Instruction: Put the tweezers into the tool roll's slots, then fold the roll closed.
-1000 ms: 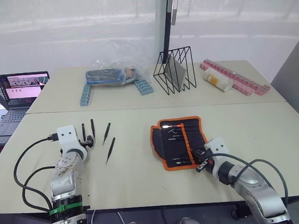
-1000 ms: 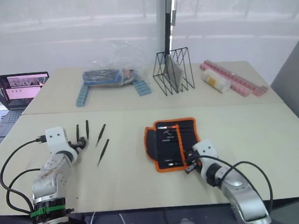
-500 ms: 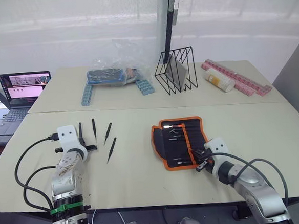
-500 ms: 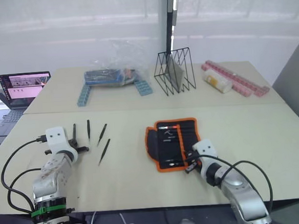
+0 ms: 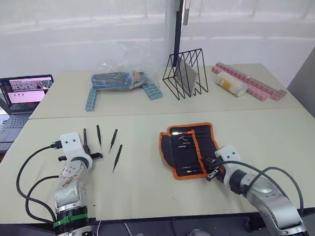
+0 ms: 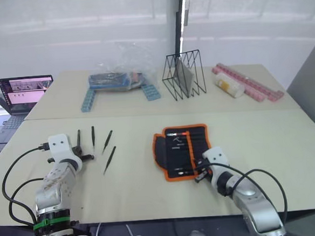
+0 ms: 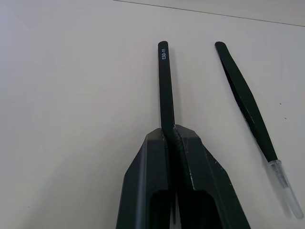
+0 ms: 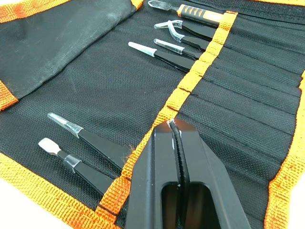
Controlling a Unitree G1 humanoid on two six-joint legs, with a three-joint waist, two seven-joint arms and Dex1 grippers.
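The tool roll (image 5: 189,148) lies open on the near table, black with orange trim. Several capped tweezers (image 8: 162,53) and an orange-handled tool (image 8: 202,13) sit in its slots (image 8: 248,90). Left of it, loose black tweezers lie on the table: one (image 5: 98,134) upright, one (image 5: 113,139) slanted, one (image 5: 117,157) nearer. My left gripper (image 7: 172,132) is shut on the leftmost tweezer (image 7: 165,86), which sticks out beyond the fingertips and lies on the table. My right gripper (image 8: 172,126) is shut, its tips against the roll's orange inner strip (image 8: 190,81) near the front right corner.
On the far table stand a clear plastic bag (image 5: 117,77), two blue block strips (image 5: 90,101), a black wire rack (image 5: 184,75), a bottle (image 5: 230,85) and pink strips (image 5: 249,82). A laptop (image 5: 23,95) sits at far left. Bare tabletop lies between the tweezers and the roll.
My left gripper went from open to shut around the leftmost tweezer. The right gripper and the roll stayed put.
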